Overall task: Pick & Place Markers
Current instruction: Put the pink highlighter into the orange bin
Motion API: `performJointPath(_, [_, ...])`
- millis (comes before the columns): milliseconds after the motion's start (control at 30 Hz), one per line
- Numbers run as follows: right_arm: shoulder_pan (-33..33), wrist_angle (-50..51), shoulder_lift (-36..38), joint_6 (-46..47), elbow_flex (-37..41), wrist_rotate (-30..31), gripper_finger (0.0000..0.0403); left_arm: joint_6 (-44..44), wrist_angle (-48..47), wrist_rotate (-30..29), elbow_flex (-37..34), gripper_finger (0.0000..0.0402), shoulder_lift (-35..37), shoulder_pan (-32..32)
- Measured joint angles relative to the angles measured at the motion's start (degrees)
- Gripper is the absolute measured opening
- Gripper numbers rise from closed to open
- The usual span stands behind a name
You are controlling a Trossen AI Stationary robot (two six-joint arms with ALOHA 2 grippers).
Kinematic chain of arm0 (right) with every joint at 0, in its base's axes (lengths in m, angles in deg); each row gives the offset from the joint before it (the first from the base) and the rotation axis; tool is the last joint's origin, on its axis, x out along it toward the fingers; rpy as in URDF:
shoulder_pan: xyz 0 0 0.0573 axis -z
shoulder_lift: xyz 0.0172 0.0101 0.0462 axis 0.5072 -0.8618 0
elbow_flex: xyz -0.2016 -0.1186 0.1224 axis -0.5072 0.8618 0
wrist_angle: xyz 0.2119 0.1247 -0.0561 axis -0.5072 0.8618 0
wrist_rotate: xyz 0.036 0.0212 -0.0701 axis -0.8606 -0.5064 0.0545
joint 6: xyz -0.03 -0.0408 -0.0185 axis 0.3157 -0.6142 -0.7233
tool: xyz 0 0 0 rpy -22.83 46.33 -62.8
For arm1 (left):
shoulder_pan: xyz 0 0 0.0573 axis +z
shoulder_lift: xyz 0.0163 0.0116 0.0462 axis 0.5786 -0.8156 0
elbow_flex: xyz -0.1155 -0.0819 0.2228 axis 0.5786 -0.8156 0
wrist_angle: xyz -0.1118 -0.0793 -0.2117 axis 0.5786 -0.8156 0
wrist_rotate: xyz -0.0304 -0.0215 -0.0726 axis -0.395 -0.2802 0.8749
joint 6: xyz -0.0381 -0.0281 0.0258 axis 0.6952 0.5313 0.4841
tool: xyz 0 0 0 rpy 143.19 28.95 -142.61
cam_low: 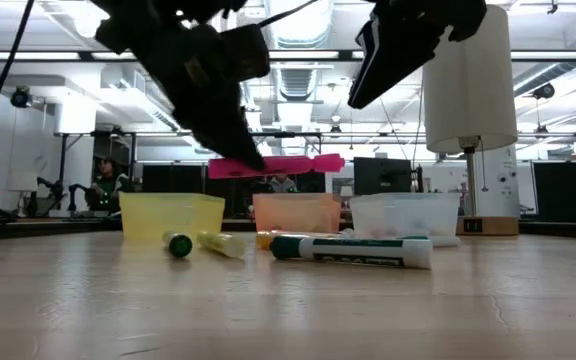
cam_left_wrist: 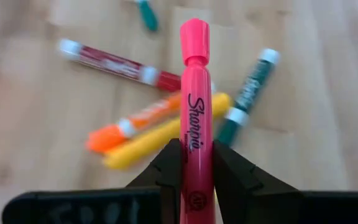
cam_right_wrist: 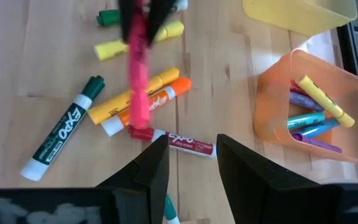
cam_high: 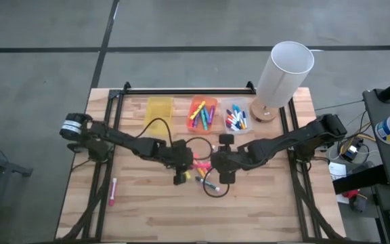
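Note:
My left gripper [cam_high: 181,167] is shut on a pink highlighter marker [cam_left_wrist: 195,93], which hangs above the table in the low view [cam_low: 280,165]. Below it several markers lie loose on the wood: a red one [cam_left_wrist: 114,65], an orange one [cam_left_wrist: 132,124], a yellow one [cam_left_wrist: 157,137] and a green one [cam_left_wrist: 250,93]. My right gripper [cam_right_wrist: 192,165] hovers open over the same pile [cam_high: 205,177], a little toward the table's right, with nothing between its fingers. Another pink marker [cam_high: 113,191] lies alone near the left edge. My left gripper pinches the pink marker's barrel [cam_left_wrist: 196,134] between its two fingers, toward the end away from the cap. The fingers slant down from the table's left. The marker juts out past the fingertips with its cap [cam_left_wrist: 194,34] leading. It is lifted clear and lies about level [cam_low: 298,164].
Three small bins stand in a row at the back: a yellow one [cam_high: 158,108], an orange one [cam_high: 202,113] with several markers, and a clear one [cam_high: 236,117] with markers. A tall white cylinder [cam_high: 283,71] stands at the back right. Bare wood shows along the near edge.

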Motion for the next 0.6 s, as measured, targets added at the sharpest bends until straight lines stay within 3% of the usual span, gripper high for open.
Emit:
performJointPath(367, [-0.3, 0.0, 0.3, 0.3, 0.1, 0.0, 0.0128, -12.2, -4.7, -10.5, 6.3, 0.0061, 0.0, 9.2])
performJointPath(600, [-0.4, 0.1, 0.3, 0.4, 0.1, 0.0, 0.0128, -12.4, -5.2, -23.3, 6.8, 0.0061, 0.0, 16.2])
